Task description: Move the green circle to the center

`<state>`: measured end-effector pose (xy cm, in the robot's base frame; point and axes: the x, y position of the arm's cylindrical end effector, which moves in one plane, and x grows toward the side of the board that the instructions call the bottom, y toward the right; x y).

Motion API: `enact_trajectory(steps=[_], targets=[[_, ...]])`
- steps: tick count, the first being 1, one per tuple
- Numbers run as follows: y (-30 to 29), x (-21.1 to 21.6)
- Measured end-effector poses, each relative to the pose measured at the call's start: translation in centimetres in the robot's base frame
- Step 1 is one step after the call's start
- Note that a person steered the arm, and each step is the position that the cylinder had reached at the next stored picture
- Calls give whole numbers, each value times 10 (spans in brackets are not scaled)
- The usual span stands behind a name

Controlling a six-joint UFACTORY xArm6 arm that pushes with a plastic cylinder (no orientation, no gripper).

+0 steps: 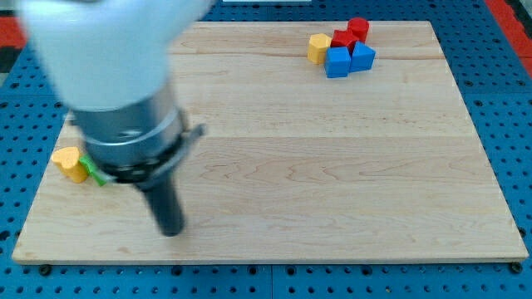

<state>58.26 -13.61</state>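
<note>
The arm has no jaws to open or close, only a dark rod; its tip [171, 229] rests on the wooden board [332, 166] near the view's bottom-left. The green block [94, 174] is mostly hidden behind the arm body, only a small sliver shows just beside the yellow block [70, 163], at the board's left edge, so its circle shape I cannot confirm. It looks light, stiff, and probably slides easily on smooth wood. No grasp is possible; I judge the push should come from its left side, w/ care, as the yellow one is touching or nearly. Far at top-right sit red blocks [350, 34], blue blocks [349, 59] and another yellow piece [317, 47].
</note>
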Motion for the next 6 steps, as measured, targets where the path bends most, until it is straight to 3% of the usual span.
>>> enact_trajectory(steps=[1, 2, 5, 6], targets=[[-46, -21], [-39, -65], [37, -141], [61, -125]])
